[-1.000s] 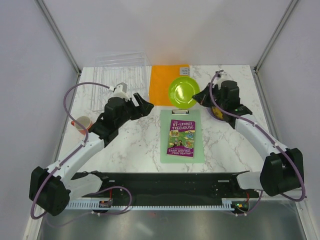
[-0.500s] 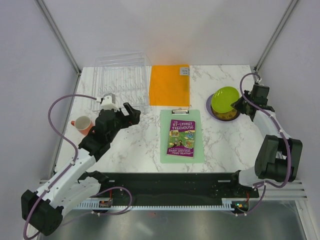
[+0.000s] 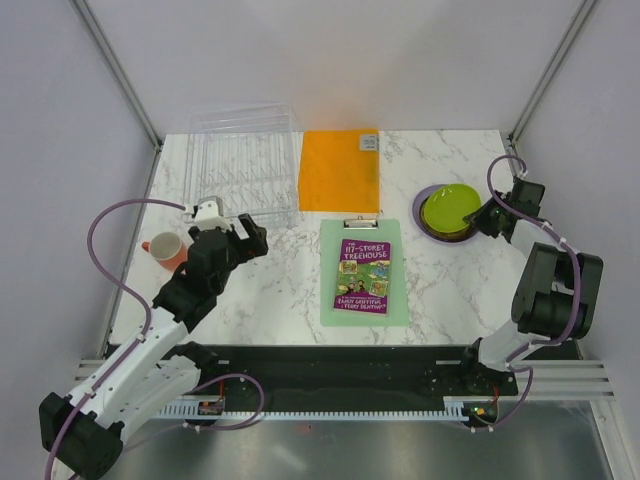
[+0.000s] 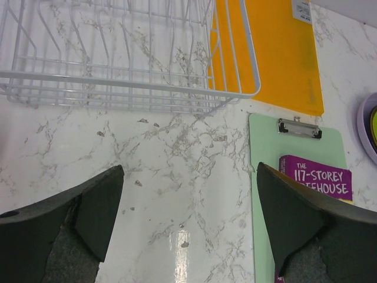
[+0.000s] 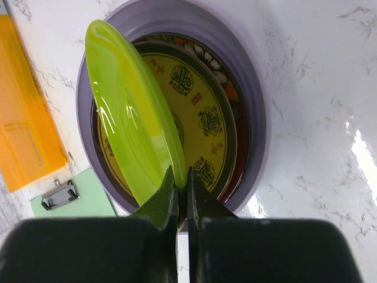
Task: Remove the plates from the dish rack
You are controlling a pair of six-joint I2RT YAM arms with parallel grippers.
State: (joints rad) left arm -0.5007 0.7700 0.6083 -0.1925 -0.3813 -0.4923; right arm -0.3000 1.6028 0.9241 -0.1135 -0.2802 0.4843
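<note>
My right gripper [image 5: 182, 177] is shut on the rim of the lime green plate [image 5: 126, 112], holding it tilted over a stack at the table's right. The stack is the yellow patterned plate [image 5: 200, 112] in the dark red plate [image 5: 242, 132] in the lilac plate [image 5: 250, 76]. From above the green plate [image 3: 448, 208] lies low over the stack, with the right gripper [image 3: 482, 218] at its right edge. The clear dish rack [image 3: 240, 165] at the back left shows no plates; it also shows in the left wrist view [image 4: 118, 53]. My left gripper [image 4: 188, 227] is open over bare marble in front of the rack.
An orange sheet [image 3: 339, 170] lies right of the rack. A green clipboard [image 3: 362, 272] with a purple book [image 3: 362, 275] lies mid-table. An orange-and-white cup [image 3: 166, 249] stands at the left, beside my left arm.
My right gripper has carried the green plate from mid-table to the right and lowered it onto the stack. My left arm has drawn back toward the near left.
</note>
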